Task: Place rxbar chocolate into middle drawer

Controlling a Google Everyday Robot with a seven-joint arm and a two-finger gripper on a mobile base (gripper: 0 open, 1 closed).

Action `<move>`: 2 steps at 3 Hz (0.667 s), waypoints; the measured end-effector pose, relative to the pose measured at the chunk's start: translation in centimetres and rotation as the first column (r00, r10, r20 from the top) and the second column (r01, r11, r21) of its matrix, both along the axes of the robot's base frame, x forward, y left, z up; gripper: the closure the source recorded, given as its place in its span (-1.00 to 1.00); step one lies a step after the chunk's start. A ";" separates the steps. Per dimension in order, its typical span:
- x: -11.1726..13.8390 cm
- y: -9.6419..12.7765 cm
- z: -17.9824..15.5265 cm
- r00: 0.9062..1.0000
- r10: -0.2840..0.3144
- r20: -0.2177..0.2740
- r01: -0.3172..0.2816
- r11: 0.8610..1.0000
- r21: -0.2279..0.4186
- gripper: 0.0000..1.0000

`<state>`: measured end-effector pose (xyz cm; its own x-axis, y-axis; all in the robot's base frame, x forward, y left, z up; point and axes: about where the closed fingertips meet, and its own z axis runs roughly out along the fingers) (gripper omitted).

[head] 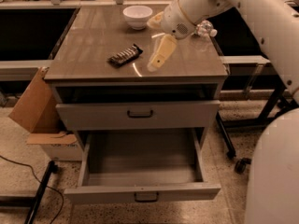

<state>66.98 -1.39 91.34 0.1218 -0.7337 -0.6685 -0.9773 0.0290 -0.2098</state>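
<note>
The rxbar chocolate point(125, 55) lies flat on the cabinet top, left of centre, in a dark wrapper with pale print. My gripper point(151, 46) hangs over the cabinet top just right of the bar, open and empty, with one pale finger point(160, 54) pointing down to the surface. It is not touching the bar. The middle drawer point(107, 193) is pulled far out below, and its inside shows nothing in it.
The upper handled drawer point(138, 114) sits nearly shut above the open one. A white bowl point(138, 16) stands at the back of the top. A clear bottle point(206, 29) lies behind my arm. A cardboard box point(32, 107) leans at the left, and a caster point(241, 165) stands at the right.
</note>
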 end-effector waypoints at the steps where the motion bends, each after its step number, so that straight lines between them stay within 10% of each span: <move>1: 0.0 0.0 0.0 1.000 0.000 0.000 0.000 1.000 0.000 -1.00; 2: 2.5 0.4 -1.1 1.000 0.004 -0.008 -0.004 1.000 -0.022 -1.00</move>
<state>69.51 -0.95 90.26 0.1200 -0.7479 -0.6528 -0.9790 0.0201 -0.2029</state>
